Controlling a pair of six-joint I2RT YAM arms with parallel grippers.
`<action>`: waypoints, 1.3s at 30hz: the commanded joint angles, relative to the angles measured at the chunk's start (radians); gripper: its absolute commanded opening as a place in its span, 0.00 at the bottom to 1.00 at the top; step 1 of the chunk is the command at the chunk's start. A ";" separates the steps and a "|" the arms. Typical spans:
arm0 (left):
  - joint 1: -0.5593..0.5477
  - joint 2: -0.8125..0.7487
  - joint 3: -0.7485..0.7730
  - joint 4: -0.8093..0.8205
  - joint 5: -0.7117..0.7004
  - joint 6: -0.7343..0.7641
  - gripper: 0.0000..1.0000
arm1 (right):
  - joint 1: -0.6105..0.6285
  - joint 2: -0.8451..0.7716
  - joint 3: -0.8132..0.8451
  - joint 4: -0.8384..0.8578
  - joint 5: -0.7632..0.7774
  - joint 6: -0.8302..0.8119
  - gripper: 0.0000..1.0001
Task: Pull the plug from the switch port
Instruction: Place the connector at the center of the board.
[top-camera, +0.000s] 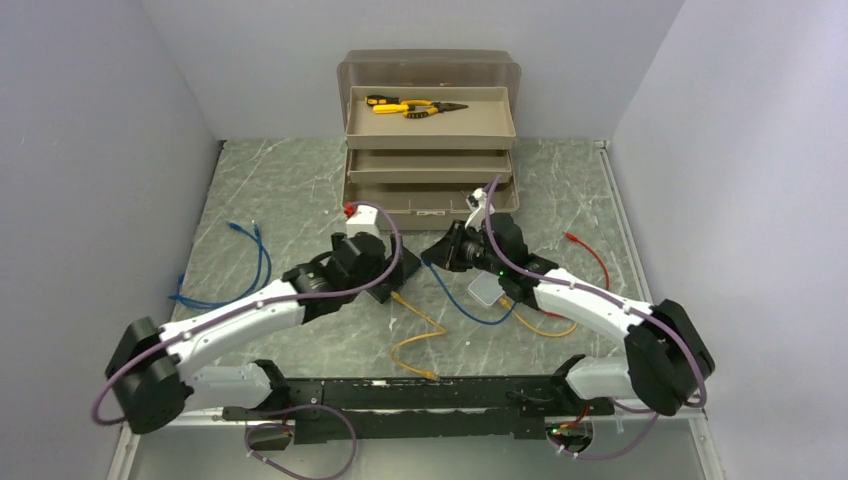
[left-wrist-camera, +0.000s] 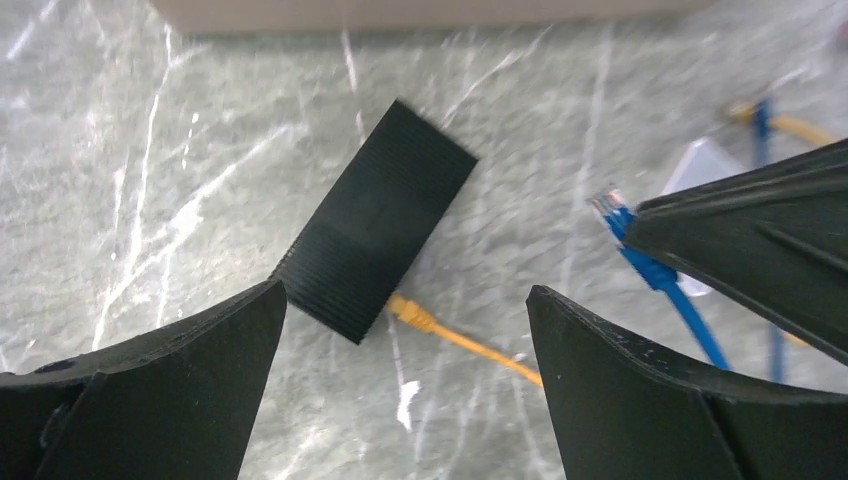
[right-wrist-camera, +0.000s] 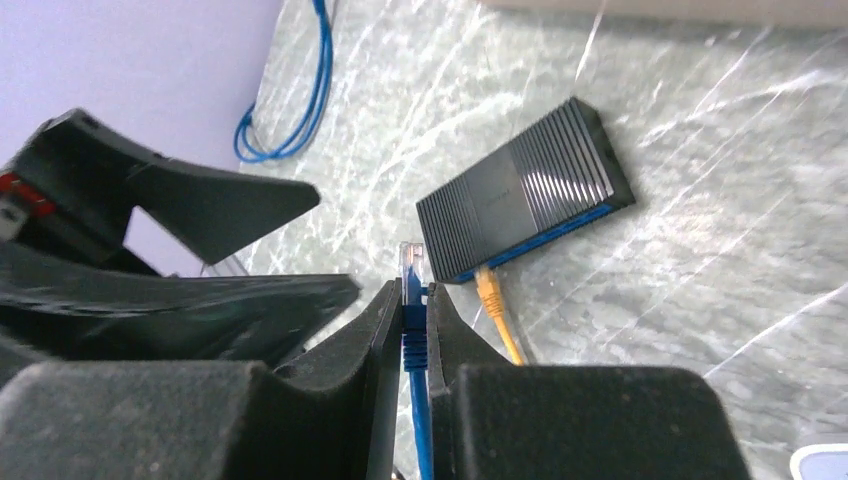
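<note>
My right end effector (right-wrist-camera: 412, 300) is closed tight on a thin blue cable (right-wrist-camera: 422, 420), just behind its clear plastic plug (right-wrist-camera: 411, 262), which pokes out past my fingertips. The plug hangs in the air, free of every socket and apart from the small flat black ribbed switch (right-wrist-camera: 525, 190).

The switch lies flat on the grey-green marbled worktop (right-wrist-camera: 700, 300), in front of a beige plastic toolbox (top-camera: 430, 200) whose top tray holds yellow-handled pliers (top-camera: 405, 106). An orange cable (right-wrist-camera: 497, 320) is plugged into the socket row along the switch's blue-edged long side and trails toward me across the worktop.

My left end effector (left-wrist-camera: 400, 300) hovers above the near end of the switch, its jaws spread wide and holding nothing. From my left wrist I see the blue plug just off the tip of my right end effector.
</note>
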 joint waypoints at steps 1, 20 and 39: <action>-0.002 -0.157 -0.015 0.080 -0.008 -0.059 0.99 | -0.005 -0.096 0.068 -0.152 0.108 -0.088 0.00; -0.003 -0.223 -0.235 0.981 0.757 0.063 0.91 | -0.004 -0.387 0.085 0.045 0.106 0.035 0.00; -0.037 0.025 -0.086 0.986 0.851 0.031 0.00 | -0.004 -0.399 0.069 0.031 0.103 0.032 0.00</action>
